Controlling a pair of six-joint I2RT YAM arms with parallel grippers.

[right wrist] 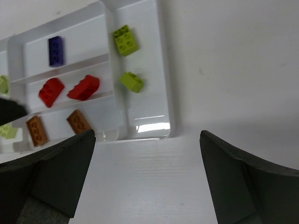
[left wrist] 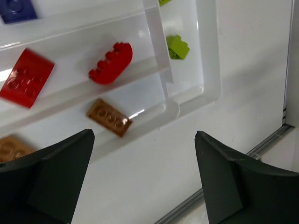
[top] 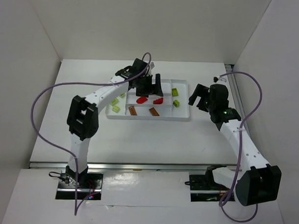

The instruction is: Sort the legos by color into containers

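legos (top: 141, 99) lying colour by colour in a divided tray (top: 149, 119), both arms empty-handed

the shallow white tray sits toward the far edge of a white worktop (top: 138, 146), roughly centred, with one long side facing the arms. thin white dividers (right wrist: 108, 70) split it into a narrow compartment at each end and three long rows between them.

the right end compartment holds two yellow-green bricks (right wrist: 125, 40), one nearer the far edge and one nearer the middle, set apart. the left end compartment holds more bricks of the same yellow-green, partly hidden by the left arm. the far row holds one dark blue brick (right wrist: 55, 50). the middle row holds two red bricks (right wrist: 83, 87), close side by side. the near row holds two brown bricks (right wrist: 78, 121), set apart from each other.

the left gripper (top: 151, 92) hangs over the far middle of the tray, above the red bricks. its jaws are spread wide, with nothing between them.

the right gripper (top: 199, 101) hovers over bare worktop just beyond the tray's right edge. its jaws are also spread wide, and it holds nothing.
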